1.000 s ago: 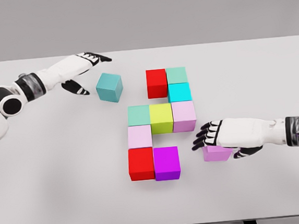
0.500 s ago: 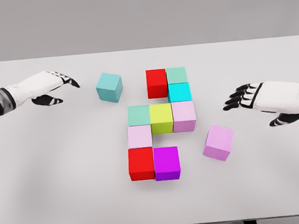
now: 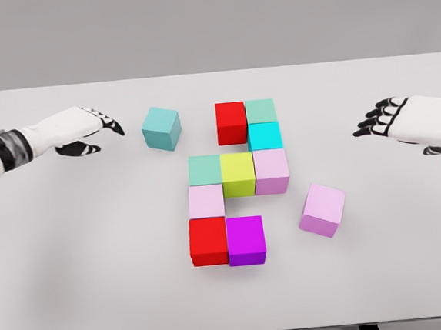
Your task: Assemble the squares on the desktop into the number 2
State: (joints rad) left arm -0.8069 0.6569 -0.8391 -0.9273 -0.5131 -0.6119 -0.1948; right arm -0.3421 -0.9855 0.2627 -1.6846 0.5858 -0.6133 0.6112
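Blocks in the middle of the white table [image 3: 76, 286] already trace most of a 2: we see a red cube [image 3: 231, 122] and a mint cube [image 3: 260, 110] along the top, a cyan cube [image 3: 265, 135] beneath, then a middle row of green cube [image 3: 205, 170], yellow-green cube [image 3: 238, 173] and pale pink cube [image 3: 271, 170], a light pink cube [image 3: 206, 202] dropping down the left, and a second red cube [image 3: 208, 240] with a magenta cube [image 3: 246, 240] starting the base.

Two pieces sit loose. The teal cube [image 3: 162, 128] lies apart to the upper left, turned slightly; the lilac cube [image 3: 322, 210] lies right of the base row, also skewed and not touching it.

Our left hand [image 3: 86, 124] hovers left of the teal cube, fingers extended and relaxed, holding nothing. Our right hand [image 3: 402, 118] floats near the right edge, fingers loosely spread, empty too.

The risk from here, we judge: both loose cubes are rotated, so a push could jam a corner into the neighbours and shove the finished rows out of line. A sweeping finger could also clip the cyan or pale pink cube.
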